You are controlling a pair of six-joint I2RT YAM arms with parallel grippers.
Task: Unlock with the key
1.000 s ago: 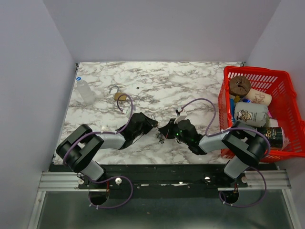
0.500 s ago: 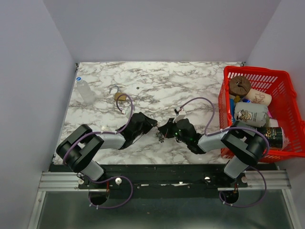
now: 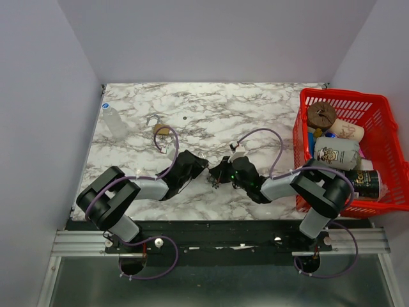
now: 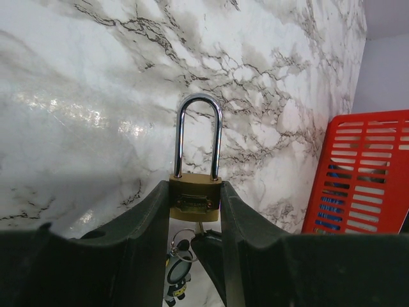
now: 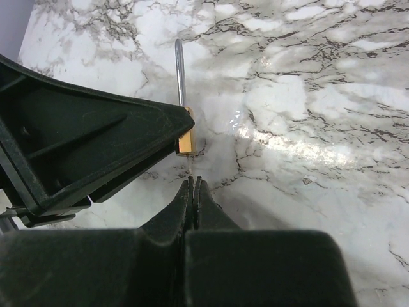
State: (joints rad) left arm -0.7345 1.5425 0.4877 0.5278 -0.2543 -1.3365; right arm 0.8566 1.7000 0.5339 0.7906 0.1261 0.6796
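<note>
Stamped marks on the brass padlock (image 4: 195,201) body are too blurred to read. Printing on the cans in the red basket (image 3: 305,131) is too small to read.

Left gripper (image 4: 195,187) clamps the padlock body from both sides, shackle pointing away, over the marble worktop (image 3: 211,109). Right gripper (image 5: 193,182) sits just below the padlock's underside, fingers pressed almost together on the thin key (image 5: 192,168). A key ring (image 4: 177,268) dangles beneath.
</note>
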